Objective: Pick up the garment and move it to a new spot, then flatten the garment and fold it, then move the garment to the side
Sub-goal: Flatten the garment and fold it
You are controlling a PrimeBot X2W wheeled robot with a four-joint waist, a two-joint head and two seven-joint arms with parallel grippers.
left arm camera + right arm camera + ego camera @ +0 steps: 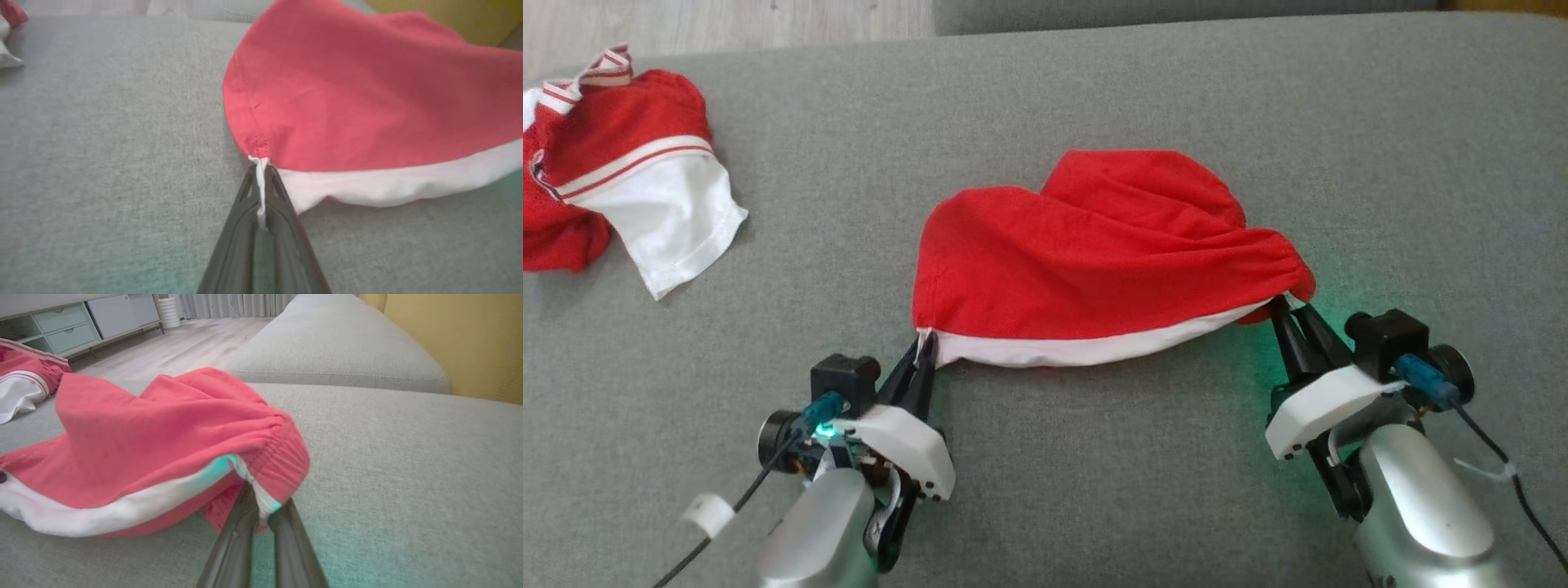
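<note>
The garment point(1094, 253) is red with a white band along its near edge, spread on the grey couch cushion point(1094, 474). My left gripper point(923, 343) is shut on its near left corner; the left wrist view shows white hem point(260, 183) pinched between the dark fingers point(237, 228). My right gripper point(1294, 314) is shut on the near right corner at the gathered elastic edge point(282, 457), and the right wrist view has white fabric clamped at the fingertips point(239, 522). The cloth point(367, 90) lies on the cushion with its near edge held between both grippers, bunched and rumpled toward the back.
A second red and white garment point(621, 180) lies crumpled at the far left of the cushion. Another cushion point(335, 347) lies beyond, with a yellow couch backrest to the right and wooden floor with drawers point(69, 326) further off.
</note>
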